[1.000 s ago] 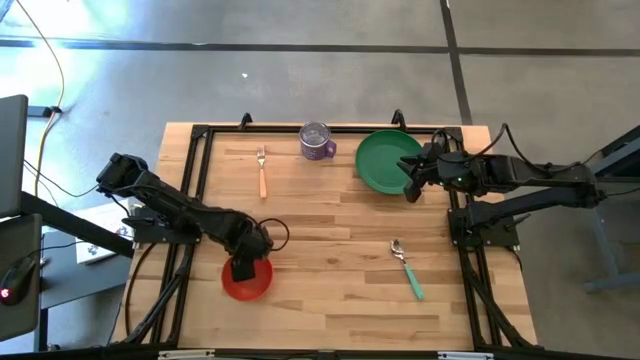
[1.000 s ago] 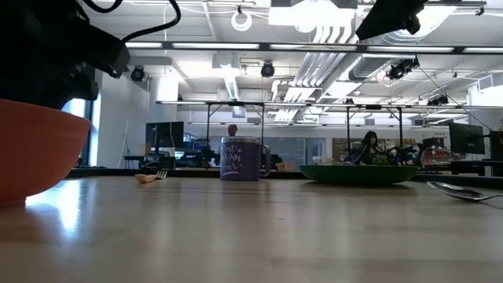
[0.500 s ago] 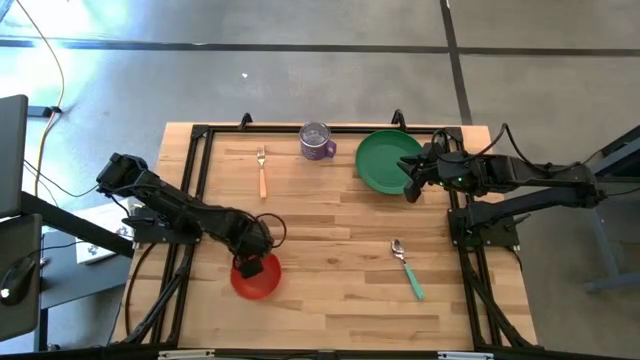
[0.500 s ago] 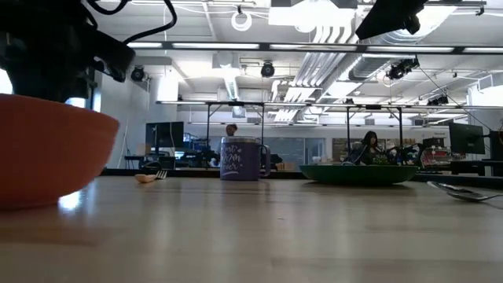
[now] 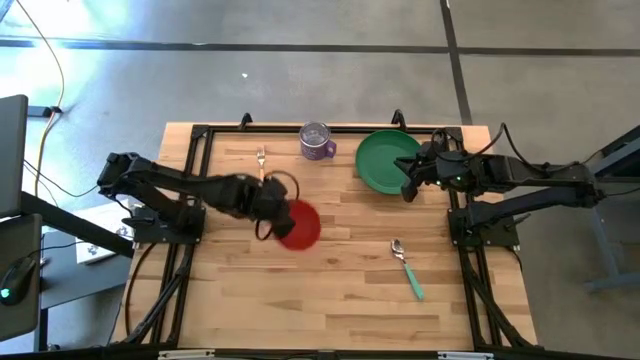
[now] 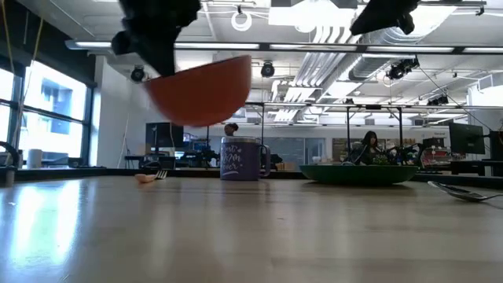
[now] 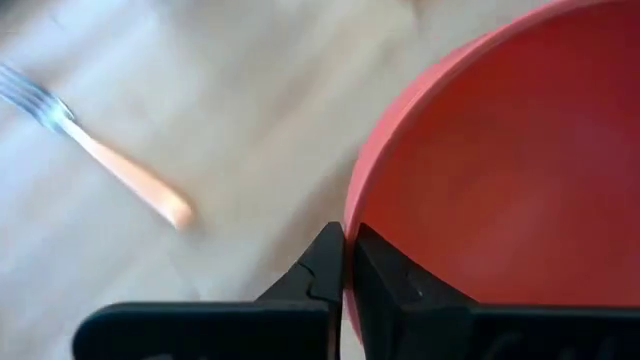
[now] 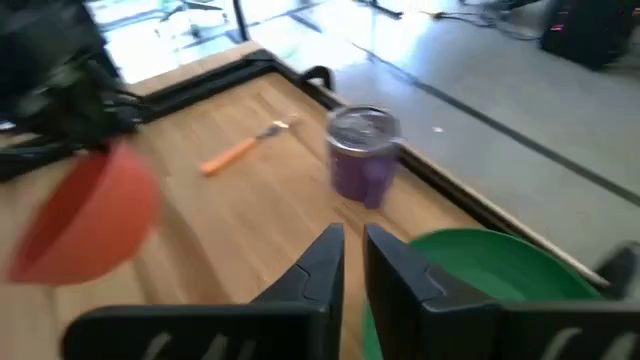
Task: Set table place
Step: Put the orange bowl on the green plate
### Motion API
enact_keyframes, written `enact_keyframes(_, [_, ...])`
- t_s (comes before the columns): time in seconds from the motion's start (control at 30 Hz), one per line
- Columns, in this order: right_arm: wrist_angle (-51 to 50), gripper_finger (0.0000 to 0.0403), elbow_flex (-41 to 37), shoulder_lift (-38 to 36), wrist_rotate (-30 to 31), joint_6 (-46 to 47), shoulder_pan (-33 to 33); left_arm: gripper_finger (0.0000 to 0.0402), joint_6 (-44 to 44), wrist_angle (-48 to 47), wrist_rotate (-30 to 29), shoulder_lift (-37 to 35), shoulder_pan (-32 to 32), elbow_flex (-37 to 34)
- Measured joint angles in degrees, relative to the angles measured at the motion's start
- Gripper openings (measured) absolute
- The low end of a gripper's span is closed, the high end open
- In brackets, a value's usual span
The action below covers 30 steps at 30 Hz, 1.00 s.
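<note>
The red bowl [image 5: 300, 224] hangs in the air over the middle of the table [image 5: 340, 300], with my left gripper [image 5: 277, 212] shut on it. In the low view the bowl [image 6: 200, 90] is well above the wood and tilted. The green plate [image 5: 383, 160] lies flat at the far right. My right gripper [image 5: 407, 190] is high above its near right edge, its fingers close together. The orange-handled fork [image 5: 262, 172] lies at the far left. The teal-handled spoon [image 5: 407, 268] lies near the right. My left gripper pinches the bowl's rim [image 7: 352, 215] on the side toward the table's left, one finger inside the bowl and one outside. The fingers slant in from above and the left. The bowl is lifted clear and tilted. My right gripper hangs over the plate's near right rim [image 8: 400, 300] with nothing between its fingers, which slant in from the table's right. The fingers do not touch the plate. The plate lies flat on the table.
A purple mug [image 5: 317, 141] stands at the far edge between fork and plate. The black frame [image 5: 200, 135] runs round the tabletop. Bare wood lies in the middle and along the near side.
My left gripper has raised the red bowl off the near left part of the table. It has carried the bowl up and toward the far right, to the middle. The bowl stood on the wood before; now it hangs clear and tilted.
</note>
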Motion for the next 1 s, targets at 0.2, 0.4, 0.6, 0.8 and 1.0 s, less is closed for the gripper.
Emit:
enact_keyframes(0.2, [9.0, 0.0006, 1.3, 10.4, -2.7, -4.2, 0.9, 0.0, 5.1, 1.8, -3.3, 0.0, 6.6, 3.6])
enact_keyframes(0.4, [0.5, 0.0022, 13.5, 24.6, -6.6, -5.3, -0.6, 0.0, 6.2, 0.5, -1.3, 0.2, 11.6, 3.6])
enact_keyframes(0.6, [-15.7, 0.0068, 34.2, 38.4, -8.6, -9.1, -1.8, 0.0, 7.7, 1.7, -0.8, 1.9, 13.0, 3.6])
enact_keyframes(0.8, [-31.1, 0.0135, 51.1, 51.6, -9.9, -7.7, -2.5, 0.0, 8.3, 2.4, 0.2, 3.1, 13.0, 3.5])
enact_keyframes(1.0, [-36.0, 0.0185, 60.1, 60.3, -11.1, -7.5, -2.5, 0.0, 9.5, 3.9, 0.2, 3.8, 13.0, 3.5])
